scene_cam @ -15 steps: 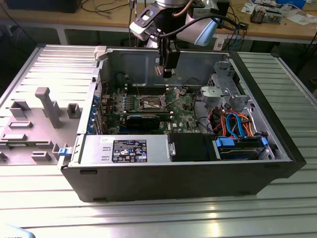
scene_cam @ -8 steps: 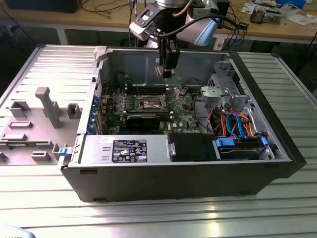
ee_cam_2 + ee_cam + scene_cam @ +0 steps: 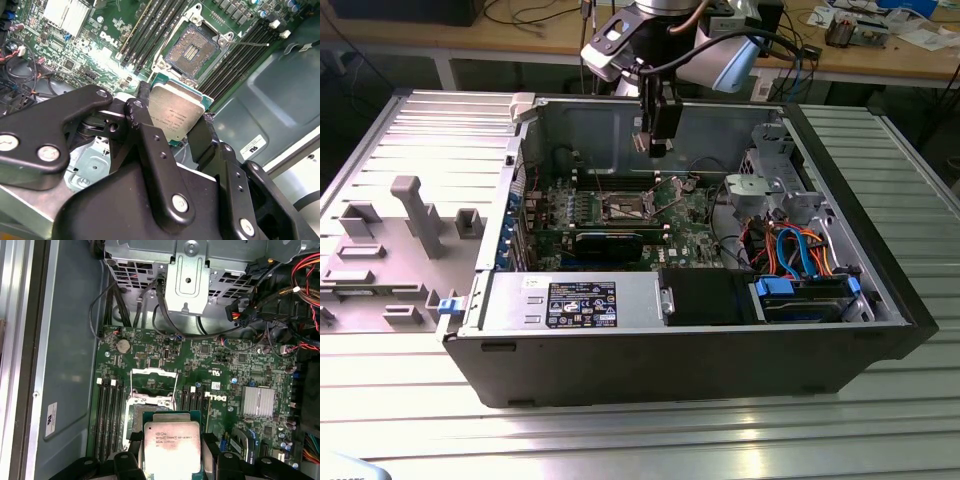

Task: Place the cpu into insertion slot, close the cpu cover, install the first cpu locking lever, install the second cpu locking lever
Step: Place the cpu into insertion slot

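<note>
the gripper hangs inside the open computer case, above the green board and toward the far wall. its black fingers are clamped narrow on two opposite edges of the cpu, which is held flat with its silvery top facing the wrist cameras. the chip is in the air, not seated. the insertion slot lies bare on the board below and just beyond the chip, its dark centre showing. in the first wrist view the cpu overlaps the near edge of the slot. the cpu cover stands swung up on the slot's side toward the drive cage, the exterior view's right. black memory slots flank the socket.
</note>
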Tool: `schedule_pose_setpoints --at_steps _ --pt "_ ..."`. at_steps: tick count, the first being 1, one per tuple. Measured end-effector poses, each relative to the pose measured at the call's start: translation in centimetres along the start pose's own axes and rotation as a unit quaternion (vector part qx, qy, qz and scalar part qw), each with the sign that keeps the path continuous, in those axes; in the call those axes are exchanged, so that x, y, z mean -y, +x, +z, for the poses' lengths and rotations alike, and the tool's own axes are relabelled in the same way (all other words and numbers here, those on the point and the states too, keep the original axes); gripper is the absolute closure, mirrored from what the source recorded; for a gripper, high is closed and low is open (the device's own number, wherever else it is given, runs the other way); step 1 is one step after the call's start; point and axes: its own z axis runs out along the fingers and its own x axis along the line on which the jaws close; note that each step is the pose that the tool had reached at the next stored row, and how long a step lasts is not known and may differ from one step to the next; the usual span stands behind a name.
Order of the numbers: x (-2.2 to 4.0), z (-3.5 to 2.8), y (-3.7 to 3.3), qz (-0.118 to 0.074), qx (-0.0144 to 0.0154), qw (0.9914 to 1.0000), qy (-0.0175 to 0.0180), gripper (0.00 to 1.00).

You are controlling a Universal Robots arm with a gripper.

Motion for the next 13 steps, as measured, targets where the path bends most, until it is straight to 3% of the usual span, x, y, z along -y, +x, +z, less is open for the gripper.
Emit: schedule_pose_setpoints --at_steps 13 --pt "0.00 0.01 0.00 0.007 0.0003 0.99998 0.0001 0.45"
